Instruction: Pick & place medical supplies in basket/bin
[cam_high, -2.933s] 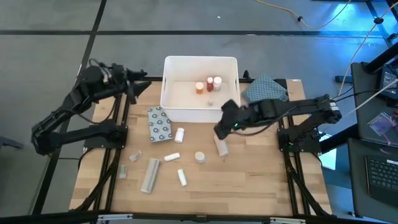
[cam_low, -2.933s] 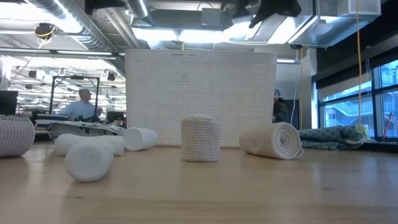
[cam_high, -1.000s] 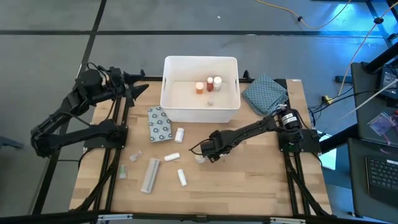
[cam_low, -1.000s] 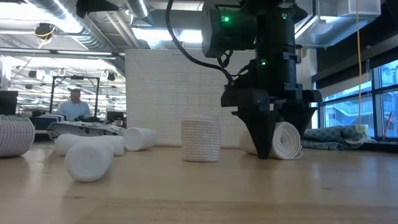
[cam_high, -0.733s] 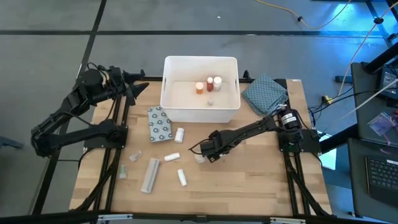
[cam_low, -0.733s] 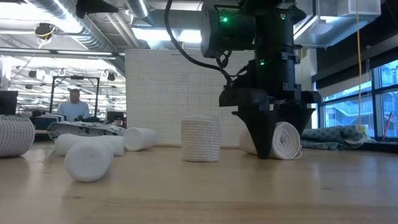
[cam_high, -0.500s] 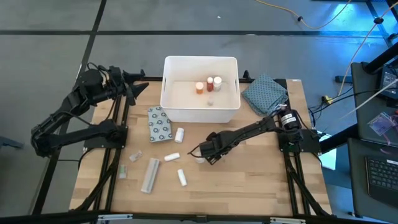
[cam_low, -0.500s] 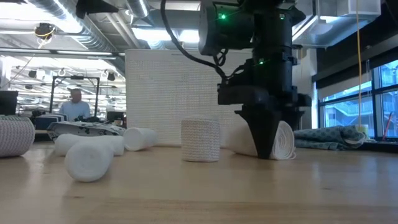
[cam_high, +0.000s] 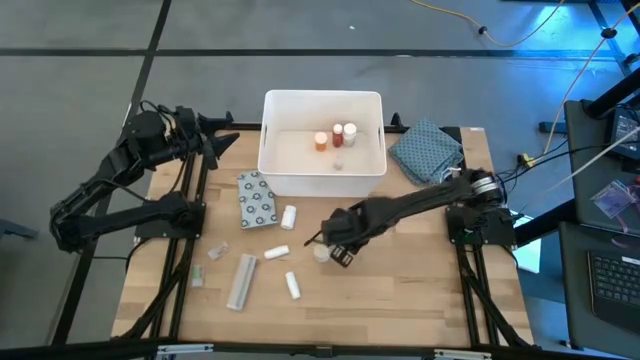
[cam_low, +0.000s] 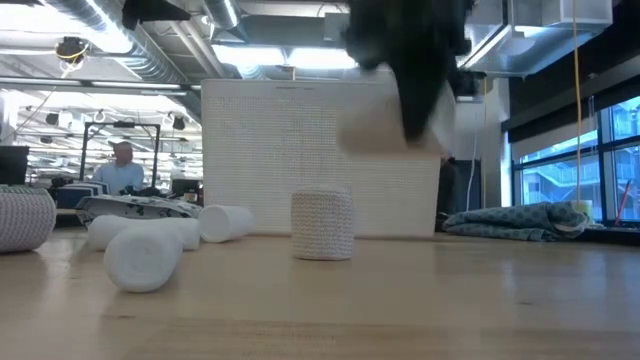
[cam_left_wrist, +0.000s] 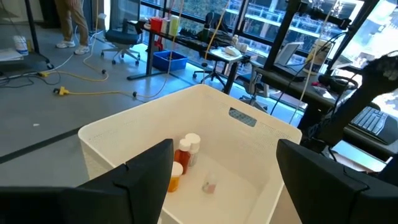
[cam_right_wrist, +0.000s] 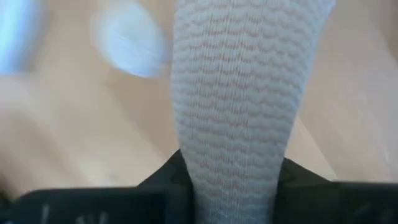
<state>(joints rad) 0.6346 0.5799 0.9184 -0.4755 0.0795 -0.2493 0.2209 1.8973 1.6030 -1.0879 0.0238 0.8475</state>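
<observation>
Wooden tabletop (cam_high: 400, 290), open workshop beyond. Right gripper (cam_high: 340, 247) clamped across the middle of a beige roll (cam_right_wrist: 245, 93), lifted clear of the wood. Knit weave looks soft, light and squashy, not slippery; a mid-body hold suits it. White tub (cam_high: 372, 175) sits ahead of this gripper, bottles inside. Left gripper (cam_left_wrist: 221, 180) hovers spread apart, empty, beside the tub

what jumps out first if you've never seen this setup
The right end effector holds a beige bandage roll in the air over the middle of the wooden table. Behind it sits the big white bin with three bottles inside. The left end effector waits, open, facing that bin.
</observation>
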